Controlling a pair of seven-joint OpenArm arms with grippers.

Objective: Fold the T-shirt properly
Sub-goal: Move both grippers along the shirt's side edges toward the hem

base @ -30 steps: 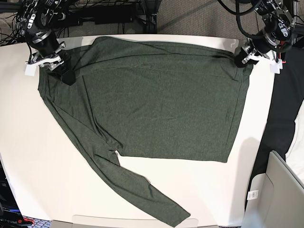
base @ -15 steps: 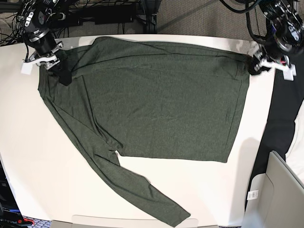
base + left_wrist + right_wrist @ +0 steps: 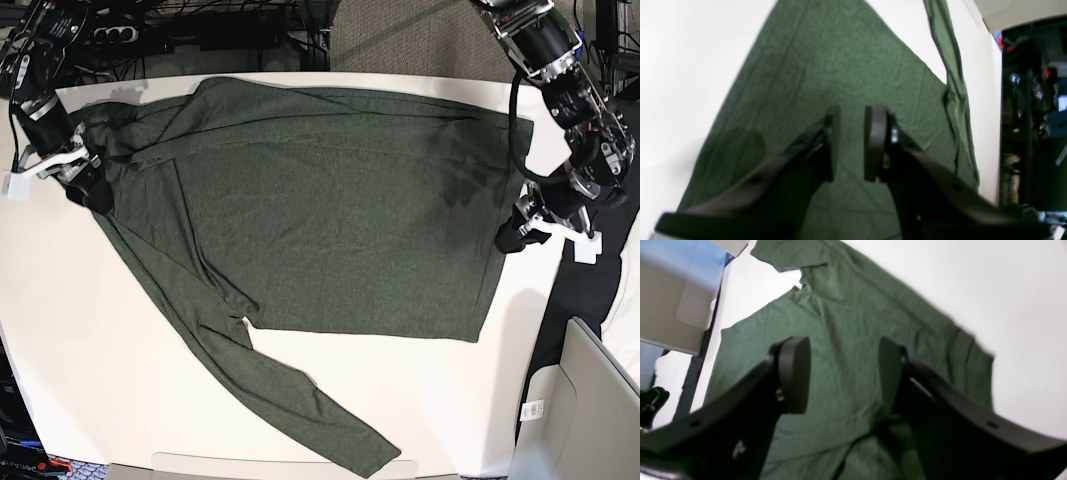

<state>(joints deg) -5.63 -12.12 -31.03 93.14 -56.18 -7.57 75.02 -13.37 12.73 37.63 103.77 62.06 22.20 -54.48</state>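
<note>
desk (image 3: 60, 330): white, carrying the T-shirt (image 3: 330, 230), which is spread flat with one long sleeve trailing toward the near edge.
risk: a pinch catching only one layer would skew the fold.
left gripper (image 3: 852, 143): jaws narrowly apart, empty, above the fabric.
right gripper (image 3: 843, 373): jaws wide apart, empty.

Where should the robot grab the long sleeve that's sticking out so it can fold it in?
Probably near the cuff of the long sleeve, where it lies flat and alone on the white table, apart from the T-shirt body. Come down from above and pinch across its narrow width; the end then lifts freely and can be carried over the body.
</note>
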